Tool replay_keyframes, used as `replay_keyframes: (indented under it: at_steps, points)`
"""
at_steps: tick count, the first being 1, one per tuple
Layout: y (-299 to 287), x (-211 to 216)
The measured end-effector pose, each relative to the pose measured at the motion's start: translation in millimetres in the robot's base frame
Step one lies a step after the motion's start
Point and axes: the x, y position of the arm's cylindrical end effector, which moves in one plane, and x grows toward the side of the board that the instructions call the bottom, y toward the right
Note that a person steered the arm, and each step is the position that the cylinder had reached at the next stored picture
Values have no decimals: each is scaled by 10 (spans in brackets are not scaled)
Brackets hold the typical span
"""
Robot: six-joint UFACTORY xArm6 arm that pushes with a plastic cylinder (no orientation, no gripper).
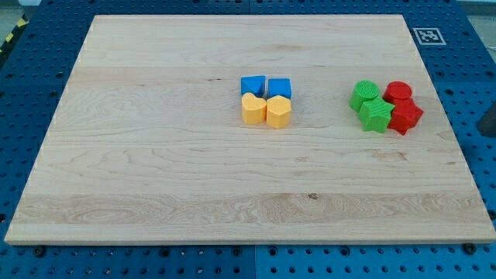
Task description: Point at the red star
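Wooden counter (155, 155) on blue pegboard; square black-and-white marker (427, 36) at top right, no readable text.
Red star (405, 117) touches green star (376, 115); my tip out of view, jaws' state unknowable.

two blue blocks (253, 84) (280, 87), two yellow (253, 109) (278, 111), two green (363, 94) (375, 115), two red (399, 92) (405, 117)

Wooden board (155, 155) carries blue, yellow, green, red blocks.

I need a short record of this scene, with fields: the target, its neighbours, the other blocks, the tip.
target: red star, view's right
neighbours: red cylinder above; green star at its left; green cylinder
other blocks: two blue and two yellow, clustered at centre
surface: wooden board
my tip: not in view
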Motion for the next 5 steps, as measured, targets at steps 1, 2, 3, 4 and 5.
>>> replay_keyframes:
  at_steps: [1,2,3,4,5]
  points:
    - [-1,35]
    - [0,38]
    - [-10,38]
    - [-275,-43]
    - [-503,-184]
